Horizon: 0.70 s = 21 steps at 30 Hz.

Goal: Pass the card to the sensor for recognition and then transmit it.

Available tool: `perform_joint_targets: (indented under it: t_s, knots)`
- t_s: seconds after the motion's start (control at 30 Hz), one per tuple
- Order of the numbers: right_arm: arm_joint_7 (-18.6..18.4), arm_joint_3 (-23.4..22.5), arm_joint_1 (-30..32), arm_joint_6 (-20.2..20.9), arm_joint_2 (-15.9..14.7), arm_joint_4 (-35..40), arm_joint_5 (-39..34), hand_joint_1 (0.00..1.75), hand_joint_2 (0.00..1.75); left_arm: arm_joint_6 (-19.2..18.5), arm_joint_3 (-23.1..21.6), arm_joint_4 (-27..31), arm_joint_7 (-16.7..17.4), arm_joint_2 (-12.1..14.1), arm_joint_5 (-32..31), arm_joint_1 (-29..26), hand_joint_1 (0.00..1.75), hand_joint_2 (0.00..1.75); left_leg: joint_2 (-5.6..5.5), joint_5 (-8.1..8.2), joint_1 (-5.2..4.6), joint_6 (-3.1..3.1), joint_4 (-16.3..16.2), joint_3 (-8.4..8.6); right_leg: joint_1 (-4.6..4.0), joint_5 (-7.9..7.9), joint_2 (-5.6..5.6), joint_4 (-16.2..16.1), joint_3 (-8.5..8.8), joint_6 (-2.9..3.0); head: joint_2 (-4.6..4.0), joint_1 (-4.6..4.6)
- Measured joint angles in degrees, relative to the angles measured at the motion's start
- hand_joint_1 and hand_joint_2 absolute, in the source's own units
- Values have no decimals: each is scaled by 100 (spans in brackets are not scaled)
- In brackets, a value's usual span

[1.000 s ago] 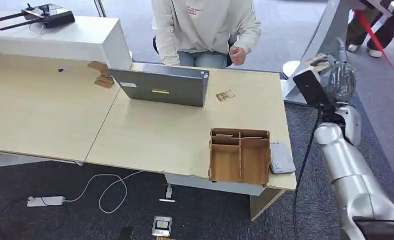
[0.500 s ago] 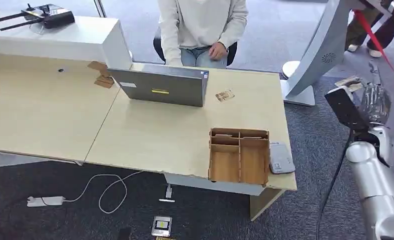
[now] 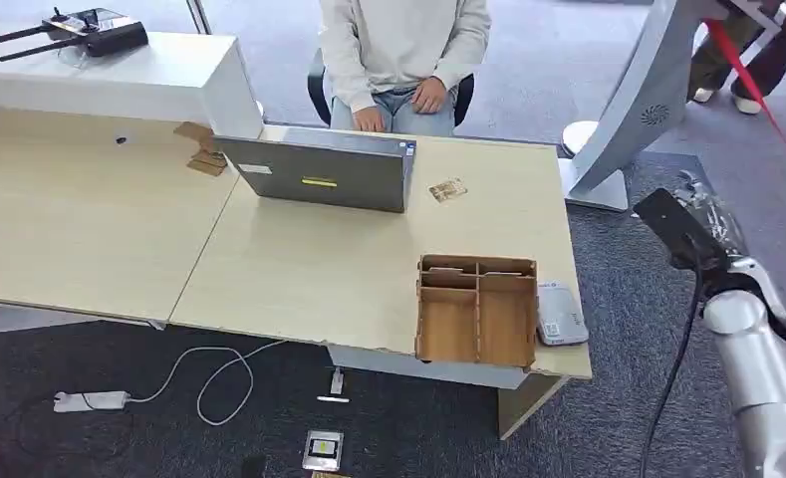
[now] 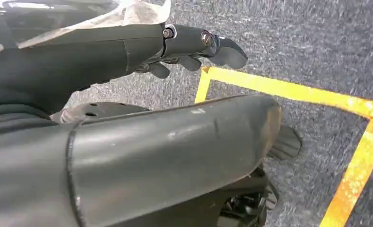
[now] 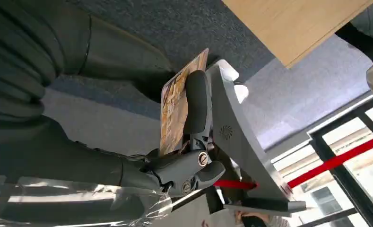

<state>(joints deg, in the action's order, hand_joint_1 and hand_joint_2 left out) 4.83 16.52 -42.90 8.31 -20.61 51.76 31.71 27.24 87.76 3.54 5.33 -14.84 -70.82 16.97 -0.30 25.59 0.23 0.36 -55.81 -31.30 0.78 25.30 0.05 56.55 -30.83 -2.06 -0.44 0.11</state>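
Observation:
My right hand (image 3: 714, 219) hovers over the grey carpet, off the table's right end. In the right wrist view it (image 5: 189, 161) pinches a printed card (image 5: 174, 108) between thumb and a finger, the card standing on edge. The sensor (image 3: 560, 314), a flat grey-white pad, lies at the table's front right corner beside a wooden organiser box (image 3: 478, 310). A second card (image 3: 448, 190) lies on the table near the laptop. My left hand (image 4: 194, 47) hangs over the carpet, its fingers loosely apart and holding nothing.
A grey laptop (image 3: 319, 173) stands open at the table's far side. A person (image 3: 400, 50) sits behind it, hands in the lap. A white-grey stand (image 3: 633, 100) rises at the right. Cable and power strip (image 3: 92, 400) lie on the floor.
My right arm has swung right and down, away from the table's far right corner, still holding the card. The person has drawn both hands back to the lap.

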Motion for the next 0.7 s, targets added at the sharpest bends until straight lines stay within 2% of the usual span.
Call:
perform_joint_targets:
  t_s: [0.13, 0.7]
  knots:
    - [-81, 35, 31, 102, 4, 28, 4, 175, 175, -197, 0, 0, 72, 7, -44, 0, 0, 0, -3, 0, 0, 0, 1, -2, -1, 1, -1, 0, 0, 0, 0, 2]
    - [-2, 162, 270, 268, -70, -527, -7, 175, 175, -291, 0, 2, 243, 13, -39, -1, 0, 0, -1, 0, 0, 0, 1, -2, 1, 1, -1, -1, -1, 0, 0, 2]
